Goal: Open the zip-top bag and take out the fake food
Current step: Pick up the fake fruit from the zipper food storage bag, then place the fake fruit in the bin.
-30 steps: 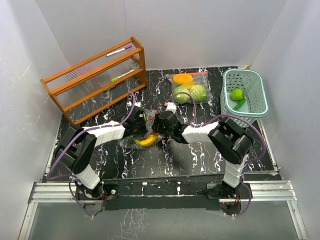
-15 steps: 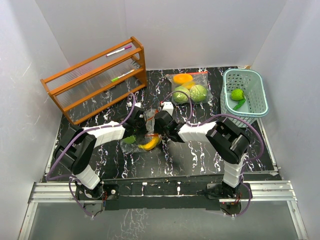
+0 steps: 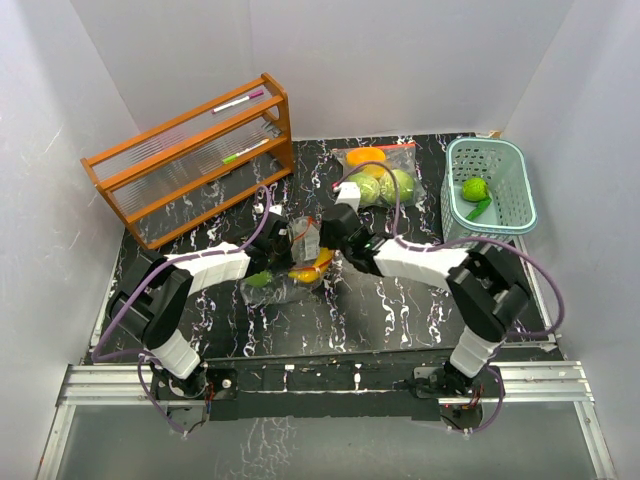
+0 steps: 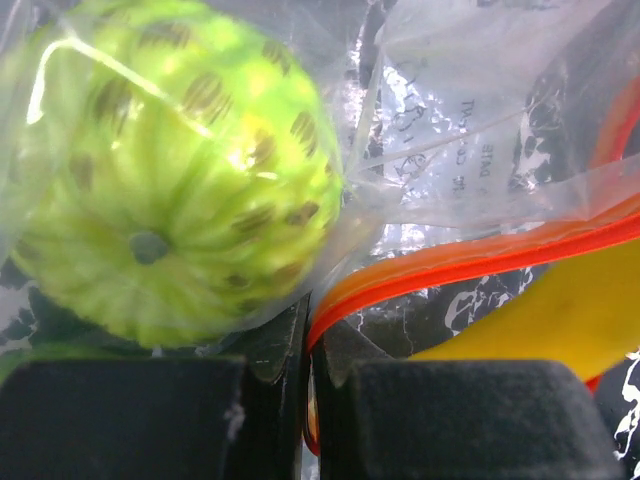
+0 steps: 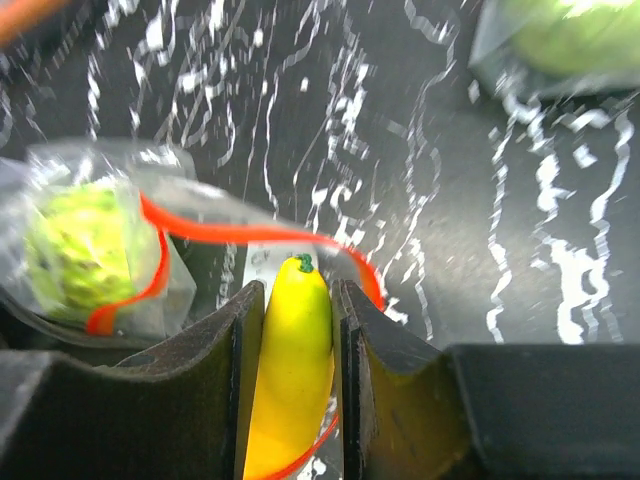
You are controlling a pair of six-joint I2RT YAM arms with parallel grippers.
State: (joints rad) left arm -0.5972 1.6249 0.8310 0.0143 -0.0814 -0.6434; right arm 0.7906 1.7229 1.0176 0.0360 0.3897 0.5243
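Left arm point(image 3: 205, 268) and right arm point(image 3: 420, 260) reach inward, low, meeting over table point(image 3: 400, 310). Left gripper point(image 4: 308, 345) jaws together, pinching zip-top bag point(image 4: 470, 110) rim, green ball point(image 4: 170, 180) inside. Right gripper point(image 5: 295, 300) clamped on banana point(image 5: 292, 360) in bag mouth

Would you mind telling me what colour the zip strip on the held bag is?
The zip strip is orange-red, clearest in the left wrist view.
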